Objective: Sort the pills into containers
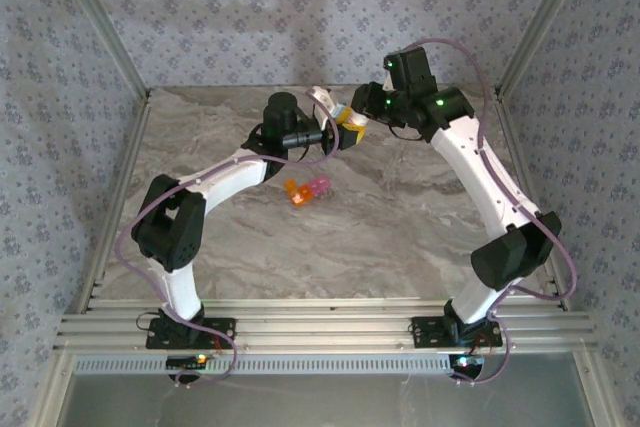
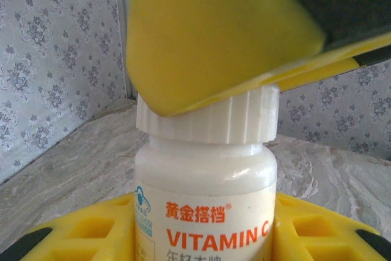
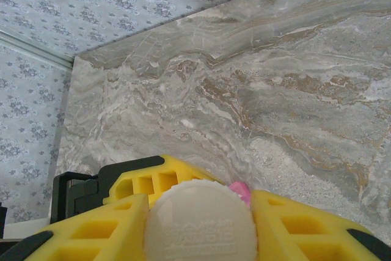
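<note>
Containers (image 1: 308,189): separate small translucent ones, orange + pink-purple. Loc.: flat on desk (image 1: 400,237), approx. mid-desk, between the two arms, nearer the left arm, untouched, well apart from both sets of jaws.

Orientation: at an angle to each other in top view, orange on the left, pink on the right. Lids open or closed: too small to tell.

Handling (est.): v. light, thin stiff plastic, smooth. Likely to skid on the polished marble-look desk or flip if nudged at one end. Lid hinges prob. fragile, so low squeeze force. Best hold: across the short width, near the middle of one container, jaws square to the long axis. An end grip would lever it up. Alt.: pin it down w/ one arm while the other pours.

Bottle (image 1: 330,102): white, ribbed cap (image 3: 200,224), label reads "VITAMIN C". Held up above desk toward the far side, beyond the containers. Pills presumably inside. Rigid, smooth-walled, light to moderate.

Left jaws: clamped on bottle body, a yellow finger either side of the label in left wrist view.

Right jaws: clamped on cap, a yellow finger either side of it in right wrist view. One of these fingers overlaps the cap top in left wrist view.

Step (est.): unscrewing cap. Nothing poured yet.
</note>
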You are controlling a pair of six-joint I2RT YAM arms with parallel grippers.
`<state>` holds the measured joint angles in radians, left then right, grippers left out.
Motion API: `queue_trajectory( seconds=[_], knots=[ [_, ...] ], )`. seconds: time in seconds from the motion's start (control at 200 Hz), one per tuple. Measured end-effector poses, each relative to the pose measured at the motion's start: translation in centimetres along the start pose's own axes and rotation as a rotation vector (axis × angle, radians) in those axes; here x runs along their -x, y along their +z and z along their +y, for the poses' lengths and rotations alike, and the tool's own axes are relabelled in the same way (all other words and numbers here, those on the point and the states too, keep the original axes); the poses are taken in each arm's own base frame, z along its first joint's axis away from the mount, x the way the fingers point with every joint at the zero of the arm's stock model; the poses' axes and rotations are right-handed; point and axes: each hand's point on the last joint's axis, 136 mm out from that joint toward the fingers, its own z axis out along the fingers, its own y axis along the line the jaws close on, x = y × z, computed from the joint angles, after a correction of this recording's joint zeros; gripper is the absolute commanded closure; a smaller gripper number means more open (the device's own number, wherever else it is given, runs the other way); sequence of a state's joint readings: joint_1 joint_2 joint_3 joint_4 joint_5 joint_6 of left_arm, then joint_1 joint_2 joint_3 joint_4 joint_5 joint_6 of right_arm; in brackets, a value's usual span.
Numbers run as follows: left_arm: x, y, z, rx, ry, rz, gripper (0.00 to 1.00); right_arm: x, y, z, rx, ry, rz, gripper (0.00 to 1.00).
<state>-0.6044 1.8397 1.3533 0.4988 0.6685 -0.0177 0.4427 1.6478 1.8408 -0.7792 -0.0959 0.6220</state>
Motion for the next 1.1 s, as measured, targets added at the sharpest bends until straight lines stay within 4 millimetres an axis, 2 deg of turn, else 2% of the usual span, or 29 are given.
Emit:
queue_trajectory(
  seconds=[0.23,0.435,0.765,0.985,1.099],
  knots=[
    [1.3,-0.2,-0.3,0.004,0.028,-0.033,1.0,0.7,-1.0,0.8,0.085,0.026,0.035,0.37],
    [1.6,-0.2,-0.5,0.003,0.034,-0.041,1.0,3.4,-3.4,1.4,0.2,0.022,0.014,0.26],
    [1.7,-0.2,-0.5,0.002,0.035,-0.043,1.0,4.9,-4.9,0.8,0.284,-0.061,0.008,0.23],
    [1.7,-0.2,-0.6,-0.002,0.035,-0.042,1.0,5.2,-5.9,1.0,0.28,-0.18,-0.001,0.23],
    [1.7,-0.2,-0.6,-0.005,0.035,-0.042,1.0,5.1,-5.8,1.0,0.274,-0.225,0.01,0.23]
  ],
)
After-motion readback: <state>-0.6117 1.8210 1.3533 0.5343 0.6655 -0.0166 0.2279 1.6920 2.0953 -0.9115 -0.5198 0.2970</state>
